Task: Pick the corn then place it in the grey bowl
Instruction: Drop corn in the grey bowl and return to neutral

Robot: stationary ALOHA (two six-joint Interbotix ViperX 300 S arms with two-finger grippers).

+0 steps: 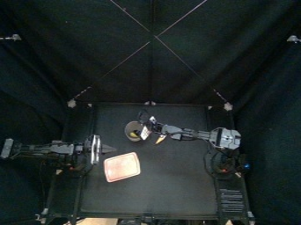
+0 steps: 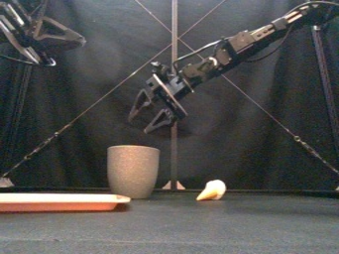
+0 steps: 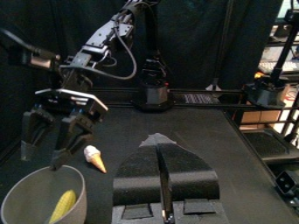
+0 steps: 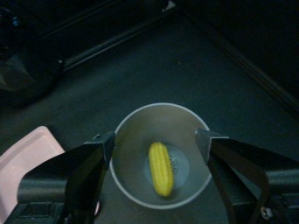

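The yellow corn point(image 4: 162, 168) lies inside the tall grey speckled cup point(image 2: 134, 171), seen from above in the right wrist view and in the left wrist view point(image 3: 65, 206). My right gripper point(image 2: 159, 107) hangs open directly above the cup point(image 4: 205, 188), apart from it, with nothing between its jaws point(image 4: 156, 140). In the top view the cup point(image 1: 134, 131) stands at the table's back middle, with the right gripper point(image 1: 147, 130) over it. My left gripper point(image 3: 163, 179) rests shut at the table's left point(image 1: 84, 149).
A flat pink tray point(image 1: 121, 166) lies at the front left of the cup point(image 2: 59, 201). A small pale yellow toy point(image 2: 212, 190) lies on the table just right of the cup point(image 3: 93, 158).
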